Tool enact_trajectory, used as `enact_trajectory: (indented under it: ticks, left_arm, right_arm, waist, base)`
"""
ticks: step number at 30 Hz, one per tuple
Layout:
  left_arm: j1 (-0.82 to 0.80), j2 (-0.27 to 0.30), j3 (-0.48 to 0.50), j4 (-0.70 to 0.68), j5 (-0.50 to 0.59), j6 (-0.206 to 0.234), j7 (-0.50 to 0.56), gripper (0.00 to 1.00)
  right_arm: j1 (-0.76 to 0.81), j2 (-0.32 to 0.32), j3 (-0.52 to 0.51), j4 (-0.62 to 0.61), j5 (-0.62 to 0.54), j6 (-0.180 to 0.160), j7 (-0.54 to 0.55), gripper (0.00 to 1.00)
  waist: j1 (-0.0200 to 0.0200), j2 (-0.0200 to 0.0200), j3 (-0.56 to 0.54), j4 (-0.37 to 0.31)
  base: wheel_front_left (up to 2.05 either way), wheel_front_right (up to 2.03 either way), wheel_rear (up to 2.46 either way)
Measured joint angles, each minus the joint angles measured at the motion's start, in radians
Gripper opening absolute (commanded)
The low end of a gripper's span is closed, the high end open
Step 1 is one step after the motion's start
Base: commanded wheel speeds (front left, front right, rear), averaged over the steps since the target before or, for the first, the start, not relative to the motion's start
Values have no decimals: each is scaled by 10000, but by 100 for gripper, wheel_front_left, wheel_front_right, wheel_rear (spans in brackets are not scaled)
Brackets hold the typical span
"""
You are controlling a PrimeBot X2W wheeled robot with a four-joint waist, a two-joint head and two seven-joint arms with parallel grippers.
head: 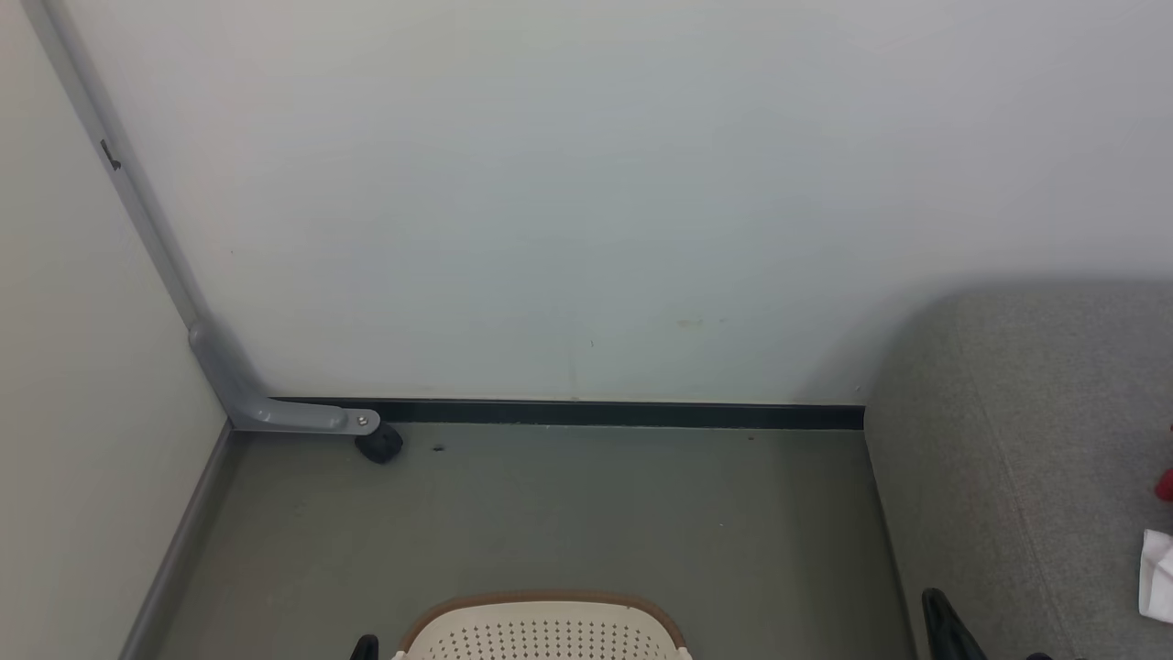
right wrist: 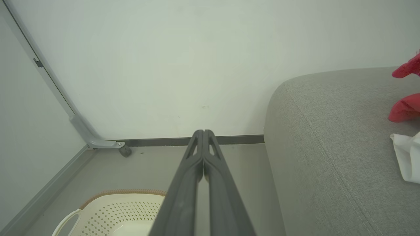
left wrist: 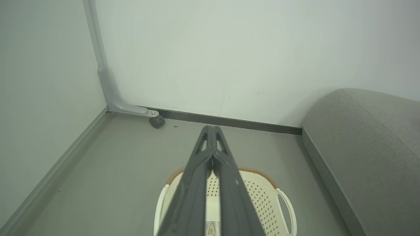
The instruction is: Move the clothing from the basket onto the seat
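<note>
Two hands: my left hand (left wrist: 212, 129) and right hand (right wrist: 203, 132), both clenched tight, nothing in either. One cream-white perforated plastic basket with brown rim (right wrist: 124, 206) on the grey floor (head: 550, 513), near the sofa's side. One big grey-green fabric sofa (right wrist: 328, 147). On its seat, back from the rounded end: two red fabric bits (right wrist: 405, 108), one white cloth (right wrist: 407, 157) just beside them.

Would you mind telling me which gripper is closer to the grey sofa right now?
Right. The right gripper sits beside the sofa; the left gripper is beyond the basket, farther off.
</note>
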Motion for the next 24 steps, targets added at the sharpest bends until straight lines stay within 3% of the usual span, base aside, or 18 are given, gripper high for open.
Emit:
enact_trajectory:
  ticks: [24]
  left_arm:
    - [-180, -6, 573, -13, -3317, -171, 938, 0]
  right_arm:
    - [-225, 73, -610, 127, 3672, 44, 1026, 0]
  waist:
    - [1, 0, 62, -75]
  base:
    - [0, 0, 0]
